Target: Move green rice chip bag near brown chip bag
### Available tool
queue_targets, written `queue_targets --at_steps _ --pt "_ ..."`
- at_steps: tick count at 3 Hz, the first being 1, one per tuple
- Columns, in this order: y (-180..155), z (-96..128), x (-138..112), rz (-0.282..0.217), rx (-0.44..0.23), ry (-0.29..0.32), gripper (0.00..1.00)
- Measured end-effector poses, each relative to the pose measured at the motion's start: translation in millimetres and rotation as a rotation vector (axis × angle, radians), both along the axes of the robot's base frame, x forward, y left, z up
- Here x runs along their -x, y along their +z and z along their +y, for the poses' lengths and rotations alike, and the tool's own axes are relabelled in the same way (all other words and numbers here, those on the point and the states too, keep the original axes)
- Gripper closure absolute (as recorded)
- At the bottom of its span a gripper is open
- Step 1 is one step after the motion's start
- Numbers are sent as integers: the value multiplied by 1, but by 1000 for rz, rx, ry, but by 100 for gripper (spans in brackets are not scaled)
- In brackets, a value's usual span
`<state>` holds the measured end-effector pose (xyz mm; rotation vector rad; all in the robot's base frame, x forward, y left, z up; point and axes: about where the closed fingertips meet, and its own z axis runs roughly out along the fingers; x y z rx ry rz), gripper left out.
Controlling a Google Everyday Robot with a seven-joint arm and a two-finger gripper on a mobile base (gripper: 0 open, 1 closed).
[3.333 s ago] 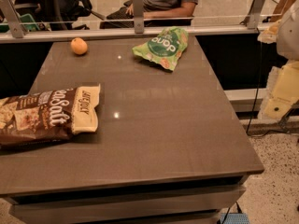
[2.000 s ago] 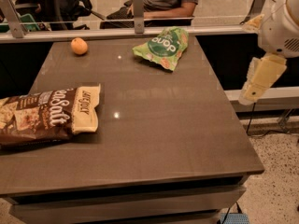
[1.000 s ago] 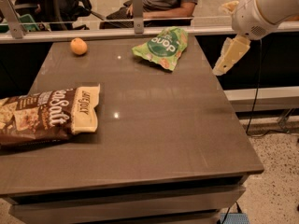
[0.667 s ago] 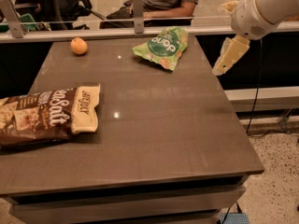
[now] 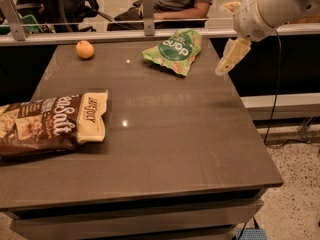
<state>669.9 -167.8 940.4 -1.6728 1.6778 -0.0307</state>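
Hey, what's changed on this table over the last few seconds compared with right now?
The tool swung from beside the table's right edge, up and leftward in the picture. It now hangs by the far right corner, just right of the green rice chip bag. Nothing was taken hold of. The green bag, the brown chip bag and the orange stayed put.

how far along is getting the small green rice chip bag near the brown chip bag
Done: nothing; the small light-green rice chip bag lies at the table's far edge, far from the large dark brown chip bag at near left. In hand: the gripper hangs right of the green bag, not touching. Left: grasp, carry, set down beside the brown bag.
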Motion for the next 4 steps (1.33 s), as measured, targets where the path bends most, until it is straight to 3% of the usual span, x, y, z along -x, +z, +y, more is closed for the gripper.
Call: queue_targets --at_steps 1,2,4 --pt "-18 14 -36 0 -15 38 0" --pt "-42 26 -67 16 16 99 0" --pt "-68 44 -106 33 78 199 0"
